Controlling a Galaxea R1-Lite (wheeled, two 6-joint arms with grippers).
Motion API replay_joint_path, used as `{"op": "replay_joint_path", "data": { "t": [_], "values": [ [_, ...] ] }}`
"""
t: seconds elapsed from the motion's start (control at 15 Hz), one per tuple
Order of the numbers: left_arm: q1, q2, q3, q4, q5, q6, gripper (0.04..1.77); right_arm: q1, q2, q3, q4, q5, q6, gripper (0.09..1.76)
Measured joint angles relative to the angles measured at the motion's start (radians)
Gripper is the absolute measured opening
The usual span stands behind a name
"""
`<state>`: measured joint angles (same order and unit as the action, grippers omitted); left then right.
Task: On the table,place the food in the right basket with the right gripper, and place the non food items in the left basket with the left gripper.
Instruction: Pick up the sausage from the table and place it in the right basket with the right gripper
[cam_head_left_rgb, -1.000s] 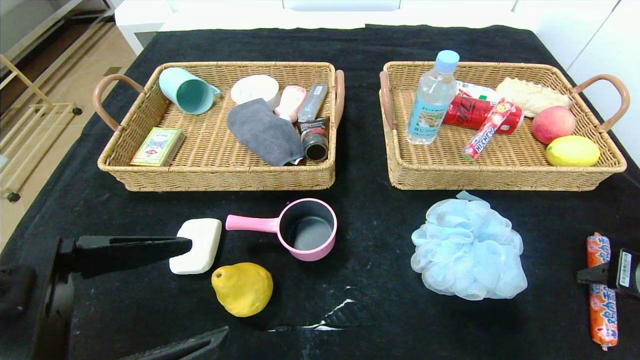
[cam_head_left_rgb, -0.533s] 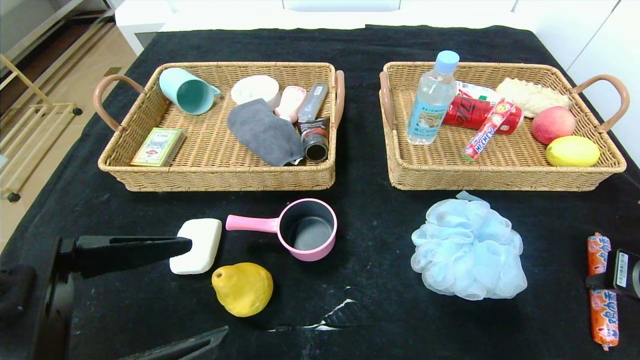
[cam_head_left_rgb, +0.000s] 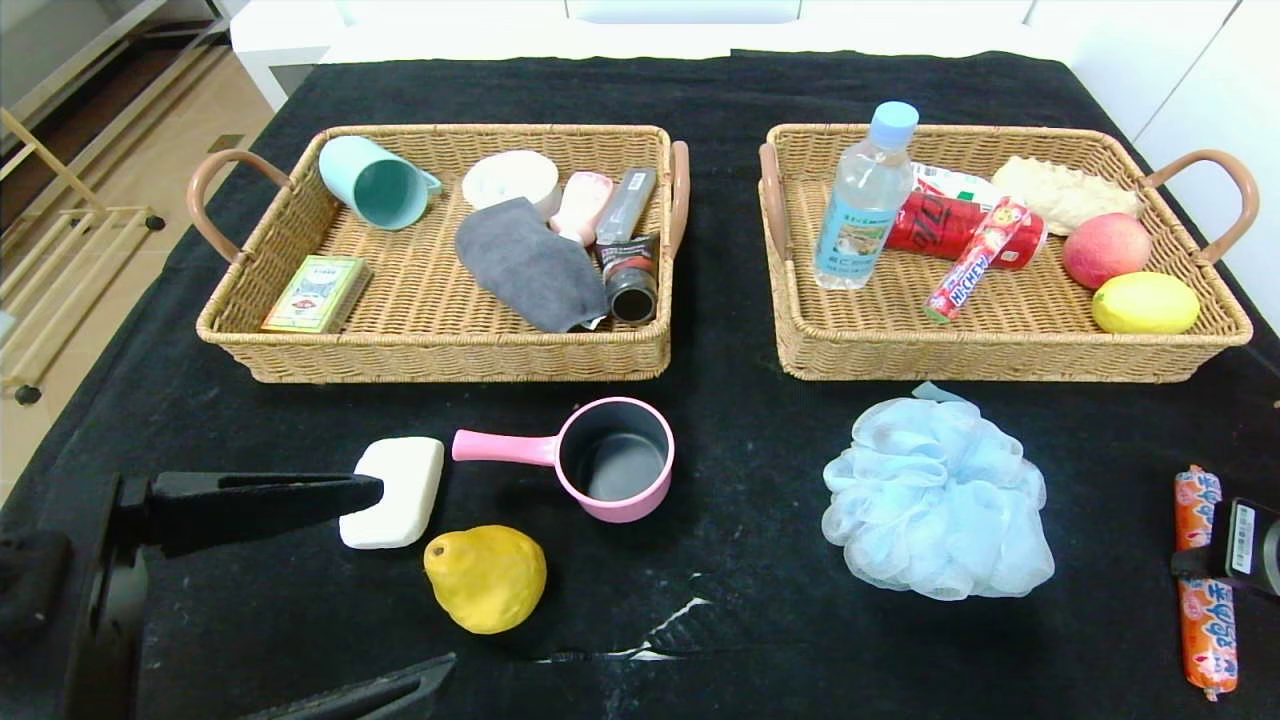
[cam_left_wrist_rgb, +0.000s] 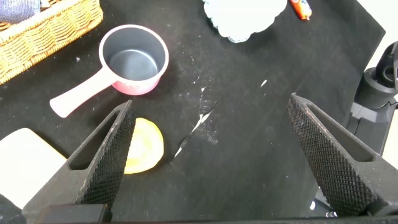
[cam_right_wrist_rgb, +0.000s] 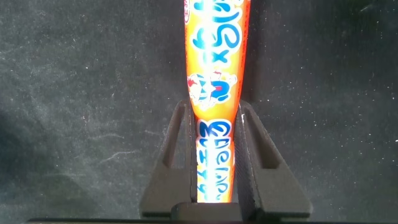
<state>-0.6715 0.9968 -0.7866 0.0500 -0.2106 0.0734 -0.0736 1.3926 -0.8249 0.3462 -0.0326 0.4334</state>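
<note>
From where I sit the job is partly done. The clear bottle with the pale blue cap (cam_head_left_rgb: 866, 200) already stands in the right-hand tan wicker basket with brown loop handles (cam_head_left_rgb: 1000, 352). The matching left-hand wicker basket (cam_head_left_rgb: 440, 355) holds other items, but none of my three.

Still out on the black-clothed counter (cam_head_left_rgb: 740, 620) are the white rounded soap bar (cam_head_left_rgb: 395, 490), the small pink long-handled pot with a dark inside (cam_head_left_rgb: 610, 460), the pale blue mesh puff (cam_head_left_rgb: 935, 500), the lumpy yellow pear (cam_head_left_rgb: 487, 578) and the orange-red printed sausage stick (cam_head_left_rgb: 1203, 580) — five things left, I judge.

My right claw (cam_right_wrist_rgb: 217, 171) is clamped on the sausage stick, which lies on the cloth at the counter's right edge; the lift to the basket is not yet made. My left claw (cam_left_wrist_rgb: 208, 155) hangs spread wide and empty over the near-left counter, one finger just beside the soap bar.

The head view shows both baskets and every item, yet cuts off the right claw, showing just a fingertip across the sausage. The right wrist view shows both fingers pressed against the sausage's sides — and nothing else. The left wrist view shows the gap between the left fingers, with the pear and pot beyond.
</note>
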Motion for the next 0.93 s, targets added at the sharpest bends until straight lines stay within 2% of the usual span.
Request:
{"op": "replay_joint_path", "data": {
  "t": [0.47,0.93],
  "values": [
    [0.0,0.001,0.001,0.0,0.0,0.0,1.76,0.0,-0.03,-0.003,-0.002,-0.008,-0.009,0.44],
    [0.0,-0.002,0.003,-0.002,0.0,0.001,1.76,0.016,-0.137,-0.103,0.009,-0.066,-0.1,0.44]
  ]
}}
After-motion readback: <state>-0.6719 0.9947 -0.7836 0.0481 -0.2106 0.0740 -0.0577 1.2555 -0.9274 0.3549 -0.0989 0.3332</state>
